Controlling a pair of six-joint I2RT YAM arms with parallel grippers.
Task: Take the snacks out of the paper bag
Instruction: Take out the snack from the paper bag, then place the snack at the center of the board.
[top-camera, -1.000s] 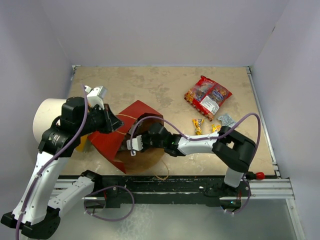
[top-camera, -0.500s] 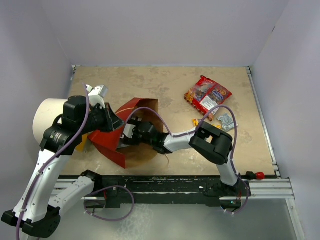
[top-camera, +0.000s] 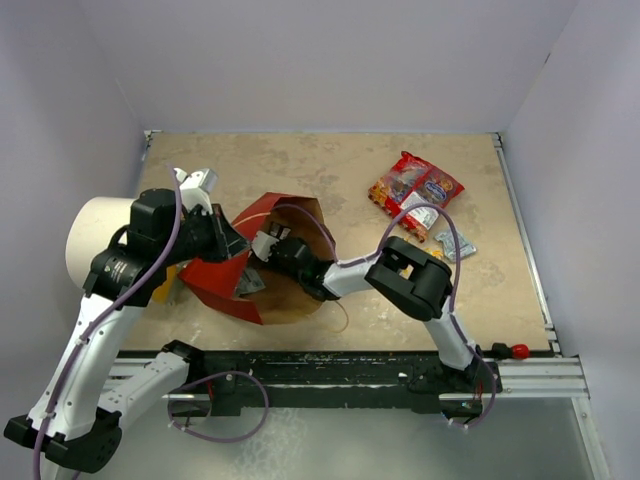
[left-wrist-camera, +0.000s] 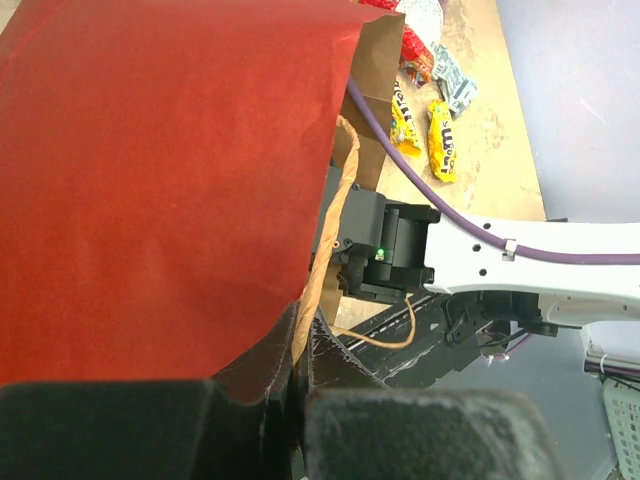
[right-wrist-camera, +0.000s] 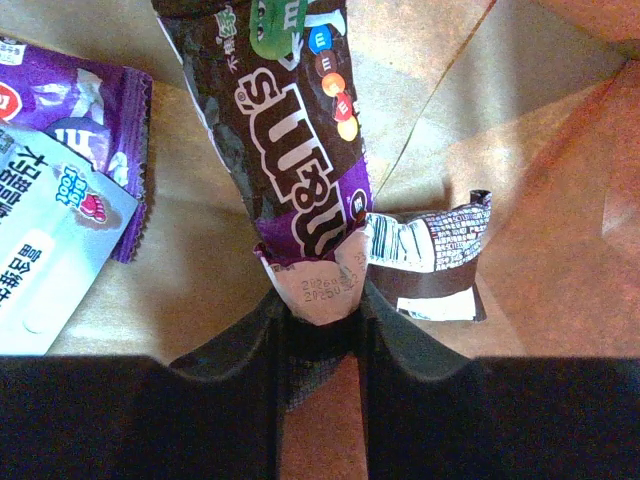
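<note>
The paper bag (top-camera: 213, 283), red outside and brown inside, lies on its side with its mouth toward the right arm. My left gripper (left-wrist-camera: 298, 340) is shut on the bag's twisted paper handle and holds the mouth up; in the top view the left gripper (top-camera: 232, 250) sits at the bag's upper left. My right gripper (top-camera: 268, 245) is inside the bag. In the right wrist view my right gripper (right-wrist-camera: 318, 300) is shut on the end of a brown and purple candy pack (right-wrist-camera: 295, 130). One red snack bag lies outside on the table.
Inside the bag lie a purple pack (right-wrist-camera: 75, 95), a pale blue packet (right-wrist-camera: 45, 255) and a brown pack with a barcode (right-wrist-camera: 430, 255). Two yellow candy packs (left-wrist-camera: 441, 140) and a silver packet (top-camera: 453, 243) lie on the table. A white cylinder (top-camera: 88, 235) stands at the left.
My right gripper has pushed toward the back, deeper into the bag, and its elbow has moved left. My left gripper has kept hold of the handle and the bag's mouth has opened wider.
</note>
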